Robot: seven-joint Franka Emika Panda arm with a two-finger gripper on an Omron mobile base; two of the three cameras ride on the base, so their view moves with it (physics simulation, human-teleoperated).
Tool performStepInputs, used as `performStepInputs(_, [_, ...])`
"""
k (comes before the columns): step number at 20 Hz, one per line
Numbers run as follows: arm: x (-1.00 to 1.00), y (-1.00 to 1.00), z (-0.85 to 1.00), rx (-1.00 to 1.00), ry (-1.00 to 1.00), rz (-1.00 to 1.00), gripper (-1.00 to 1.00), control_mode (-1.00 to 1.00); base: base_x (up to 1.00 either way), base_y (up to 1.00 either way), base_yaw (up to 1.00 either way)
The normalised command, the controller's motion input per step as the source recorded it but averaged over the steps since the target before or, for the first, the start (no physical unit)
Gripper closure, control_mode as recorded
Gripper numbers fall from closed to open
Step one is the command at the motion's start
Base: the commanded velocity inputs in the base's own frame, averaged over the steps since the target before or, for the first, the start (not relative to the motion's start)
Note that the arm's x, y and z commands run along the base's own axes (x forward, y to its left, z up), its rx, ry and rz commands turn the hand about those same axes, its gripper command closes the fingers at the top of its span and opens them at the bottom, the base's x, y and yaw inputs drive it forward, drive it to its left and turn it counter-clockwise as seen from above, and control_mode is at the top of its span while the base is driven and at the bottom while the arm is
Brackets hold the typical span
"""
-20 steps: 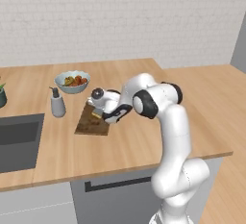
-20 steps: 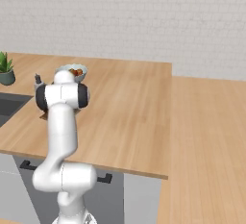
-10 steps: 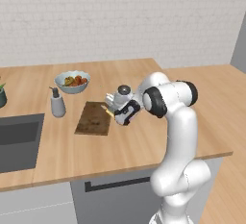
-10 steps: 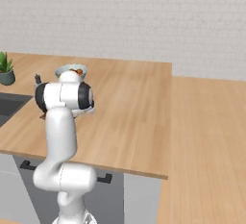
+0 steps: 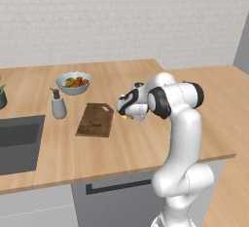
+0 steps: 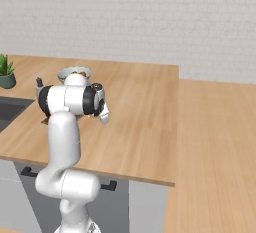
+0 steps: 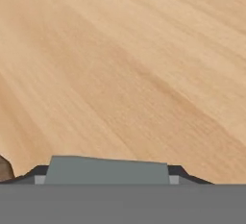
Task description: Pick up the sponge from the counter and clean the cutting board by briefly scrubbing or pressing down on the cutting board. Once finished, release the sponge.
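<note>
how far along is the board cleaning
Picking up looks done: the sponge is clamped between the claw's two tips. In hand: the claw holds it over bare counter, to the right of the cutting board in the left base view. Dark stains show on the board; whether it has been scrubbed, I can't tell. Releasing the sponge is left.

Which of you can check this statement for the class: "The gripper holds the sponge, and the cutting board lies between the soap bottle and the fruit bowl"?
The gripper does hold the sponge, but the left base view shows the cutting board between the soap bottle and the gripper.
</note>
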Motion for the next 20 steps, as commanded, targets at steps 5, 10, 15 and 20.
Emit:
performStepInputs(5, [0.00, -0.30, -0.34, 0.00, 0.12, -0.01, 1.00, -1.00, 0.00, 0.00, 0.00])
performStepInputs(10, [0.00, -0.05, -0.66, 0.00, 0.00, -0.02, 1.00, -1.00, 0.00, 0.00, 0.00])
performStepInputs(15, [0.00, 0.00, -0.89, 0.00, 0.00, -0.02, -1.00, -1.00, 0.00, 0.00, 0.00])
performStepInputs(20, [-0.06, 0.00, -0.62, 0.00, -0.07, 0.00, -1.00, -1.00, 0.00, 0.00, 0.00])
